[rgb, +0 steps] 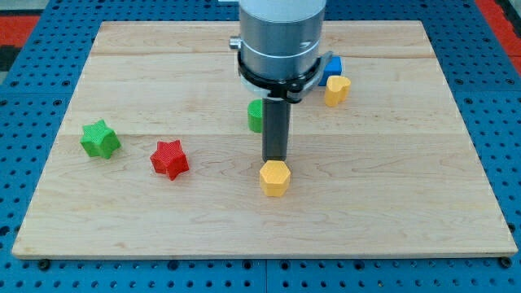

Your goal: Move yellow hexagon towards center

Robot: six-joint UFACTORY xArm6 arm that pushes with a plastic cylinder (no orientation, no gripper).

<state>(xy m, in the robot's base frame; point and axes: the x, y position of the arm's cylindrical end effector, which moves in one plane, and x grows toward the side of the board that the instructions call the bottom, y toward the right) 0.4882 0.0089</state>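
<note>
Nearest the view's bottom lies the yellow hexagon [275,178], a little below the middle of the wooden board [407,203] and roughly on its left-right centre line. My tip [275,159] sits at the hexagon's far edge, touching it or just short of it; the exact contact cannot be told from this angle. The arm carries no fingers, only the straight dark rod, so it is neither open nor closed and nothing is held. To the left of the hexagon, well apart from it, lies a red star [169,159], and farther left again, near the board's left edge, a green star [100,138]; neither stands close to the tip. Just behind the rod, slightly to its left, a green block [256,115] shows only in part, its shape hidden by the rod, and it lies directly on the far side of the tip. Farther off and to the right sits a second yellow block [337,89], its shape hard to make out, and touching it or just beside it on the far side is a blue block [332,68], partly covered by the grey arm body [281,37]. Counted: two yellow blocks, two green, one red, one blue. No brand, label or writing can be read anywhere. Blue pegboard [32,98] surrounds the board.
</note>
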